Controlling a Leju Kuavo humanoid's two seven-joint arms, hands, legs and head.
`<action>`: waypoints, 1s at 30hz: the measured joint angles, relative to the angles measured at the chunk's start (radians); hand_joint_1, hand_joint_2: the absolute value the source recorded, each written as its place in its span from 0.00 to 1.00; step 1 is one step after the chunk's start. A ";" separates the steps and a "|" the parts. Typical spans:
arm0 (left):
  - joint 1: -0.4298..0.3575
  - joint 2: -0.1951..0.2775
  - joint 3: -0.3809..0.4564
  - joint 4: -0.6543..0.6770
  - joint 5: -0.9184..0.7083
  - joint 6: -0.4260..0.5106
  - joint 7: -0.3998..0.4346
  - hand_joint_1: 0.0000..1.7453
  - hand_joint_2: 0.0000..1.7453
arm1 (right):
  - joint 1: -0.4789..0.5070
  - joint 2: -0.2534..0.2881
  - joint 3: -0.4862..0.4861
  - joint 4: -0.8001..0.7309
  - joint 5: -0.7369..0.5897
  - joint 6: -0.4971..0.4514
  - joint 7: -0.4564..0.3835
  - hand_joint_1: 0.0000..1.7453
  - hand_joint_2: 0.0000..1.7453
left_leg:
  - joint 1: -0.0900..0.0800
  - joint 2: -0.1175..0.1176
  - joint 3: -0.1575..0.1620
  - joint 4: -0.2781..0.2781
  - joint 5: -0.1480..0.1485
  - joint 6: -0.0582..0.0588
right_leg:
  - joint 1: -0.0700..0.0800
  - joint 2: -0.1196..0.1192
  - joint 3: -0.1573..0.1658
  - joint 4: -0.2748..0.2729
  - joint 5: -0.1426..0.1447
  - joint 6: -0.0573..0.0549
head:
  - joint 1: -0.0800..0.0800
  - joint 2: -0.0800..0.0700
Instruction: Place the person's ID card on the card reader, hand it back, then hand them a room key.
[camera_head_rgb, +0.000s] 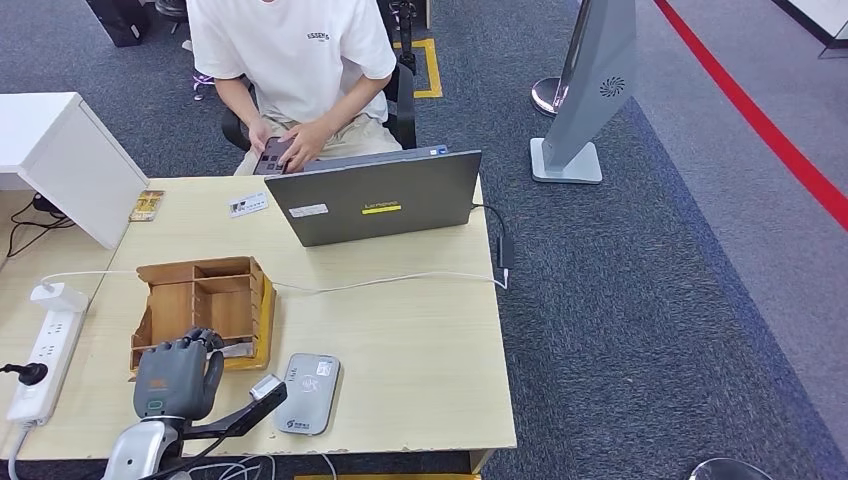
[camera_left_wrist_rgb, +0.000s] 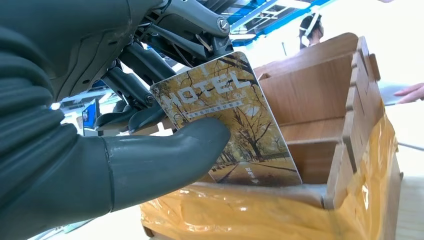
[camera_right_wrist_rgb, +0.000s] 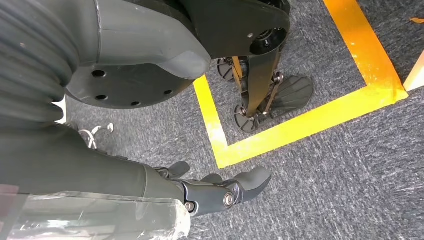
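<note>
Wooden organizer (camera_left_wrist_rgb: 320, 100): left hand (camera_left_wrist_rgb: 100, 150) pinches room key (camera_left_wrist_rgb: 235, 120).

The silver left arm (camera_head_rgb: 135, 450) ends in a dark grey left hand (camera_head_rgb: 176, 375) with a ribbed cover, thick grey thumb (camera_left_wrist_rgb: 165, 152), darker fingers (camera_left_wrist_rgb: 135, 82) and round-headed screws.

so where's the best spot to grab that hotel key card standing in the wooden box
Grip the hotel key card by its upper half, coming down from above the wooden box. The card stands nearly upright with its lower edge down in a compartment, so its top faces are the free part. The left hand already pinches it there, thumb on the printed face.
</note>
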 joint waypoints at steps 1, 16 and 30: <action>0.001 0.000 -0.001 -0.006 0.001 0.000 0.000 1.00 1.00 | 0.000 0.000 -0.002 0.000 0.000 0.000 0.000 0.00 1.00 | 0.000 0.000 0.000 0.000 0.000 0.000 | 0.000 0.000 0.000 0.000 0.000 0.000 | 0.000 0.000; 0.033 0.019 -0.112 -0.234 0.043 -0.014 -0.022 1.00 1.00 | 0.000 0.008 -0.046 -0.003 -0.028 -0.004 -0.017 0.00 1.00 | 0.000 0.000 0.000 0.000 0.000 0.000 | 0.000 0.000 0.000 0.000 0.000 0.000 | 0.000 0.000; 0.025 0.082 -0.186 -0.456 0.104 0.014 -0.036 1.00 1.00 | 0.000 0.017 -0.084 -0.010 -0.038 -0.006 -0.025 0.00 1.00 | 0.000 0.000 0.001 0.000 0.000 0.000 | 0.000 0.000 0.001 0.000 0.000 0.000 | 0.000 0.000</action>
